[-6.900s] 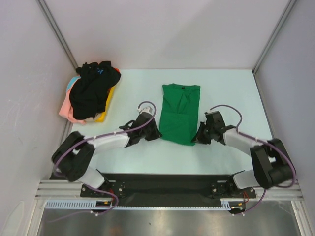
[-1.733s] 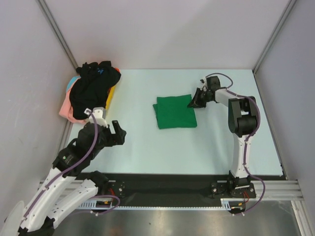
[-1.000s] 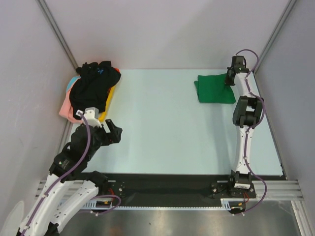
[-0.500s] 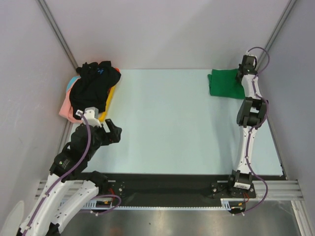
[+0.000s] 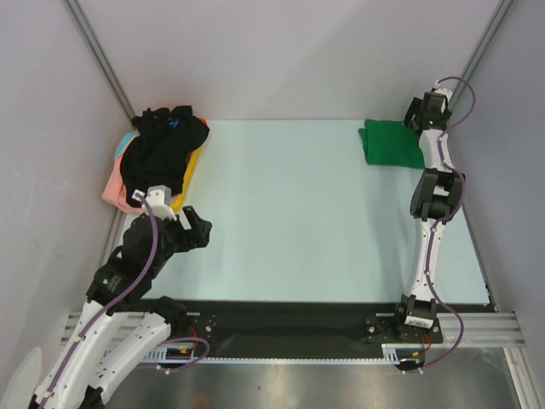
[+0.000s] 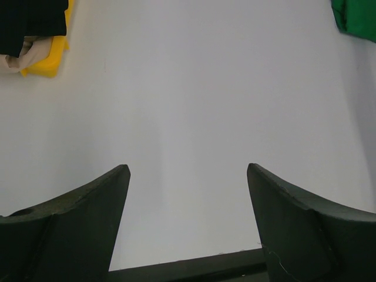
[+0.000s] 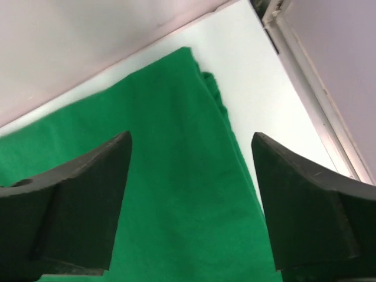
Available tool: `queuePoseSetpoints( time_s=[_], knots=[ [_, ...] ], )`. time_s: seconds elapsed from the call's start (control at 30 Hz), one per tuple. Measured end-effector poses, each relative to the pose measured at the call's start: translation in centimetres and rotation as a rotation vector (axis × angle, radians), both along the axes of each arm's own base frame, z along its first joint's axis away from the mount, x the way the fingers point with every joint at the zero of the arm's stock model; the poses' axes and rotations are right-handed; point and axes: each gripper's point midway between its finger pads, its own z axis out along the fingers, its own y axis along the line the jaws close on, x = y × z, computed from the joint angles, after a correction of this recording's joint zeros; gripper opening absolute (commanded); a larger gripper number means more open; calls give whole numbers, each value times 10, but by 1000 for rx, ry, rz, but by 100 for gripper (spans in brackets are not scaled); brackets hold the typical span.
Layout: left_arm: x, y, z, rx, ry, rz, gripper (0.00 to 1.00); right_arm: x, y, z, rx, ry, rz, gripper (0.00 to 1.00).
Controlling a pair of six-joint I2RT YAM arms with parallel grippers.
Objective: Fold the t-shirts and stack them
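Note:
A green t-shirt (image 5: 390, 145) lies folded flat in the table's far right corner, and it fills the right wrist view (image 7: 147, 205). My right gripper (image 5: 416, 114) (image 7: 191, 136) hovers over its right edge, open, with nothing between the fingers. A loose pile of t-shirts sits at the far left, with a black one (image 5: 162, 153) on top and pink (image 5: 115, 192) and yellow (image 5: 180, 198) cloth beneath. My left gripper (image 5: 197, 228) (image 6: 187, 167) stands open over bare table, near the pile. Its view catches the yellow t-shirt (image 6: 44, 64) and a corner of the green t-shirt (image 6: 355, 17).
The pale table (image 5: 289, 213) is boxed in by grey walls with metal posts at the corners. A frame rail (image 7: 305, 88) and the back wall (image 7: 88, 47) run close beside the green t-shirt. The black base strip (image 5: 289, 319) spans the near edge.
My right gripper slid the folded green t-shirt from the middle of the table to the far right corner, then opened and let it go. The left arm has risen and its gripper has opened.

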Motion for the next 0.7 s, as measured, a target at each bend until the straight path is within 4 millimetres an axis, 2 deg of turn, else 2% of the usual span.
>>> queuePoseSetpoints(
  time_s=[0.1,0.2,0.23,0.33,0.43,0.5,0.57,0.63,0.7],
  knots=[
    [0,0,0,0,0,0,87,-4,-6,-3,6,-4,-43,89],
    [0,0,-1,1,2,0,87,-24,-6,-9,31,38,-78,89],
    [0,0,-2,1,3,-1,87,-29,-5,-16,39,59,-82,89],
    [0,-1,-2,0,5,-4,88,-45,4,16,85,38,-97,87],
    [0,-1,-2,-1,6,-7,91,-63,22,60,149,-17,-82,85],
    [0,-1,-2,-1,6,-8,94,-82,46,96,182,-61,-47,85],
    [-1,-2,-2,-4,7,-13,94,-100,80,127,196,-103,10,86],
    [-1,-2,-2,-5,8,-15,94,-128,133,153,201,-142,102,87],
    [-1,-3,-2,-7,8,-19,96,-158,194,162,210,-160,222,87]
  ],
)
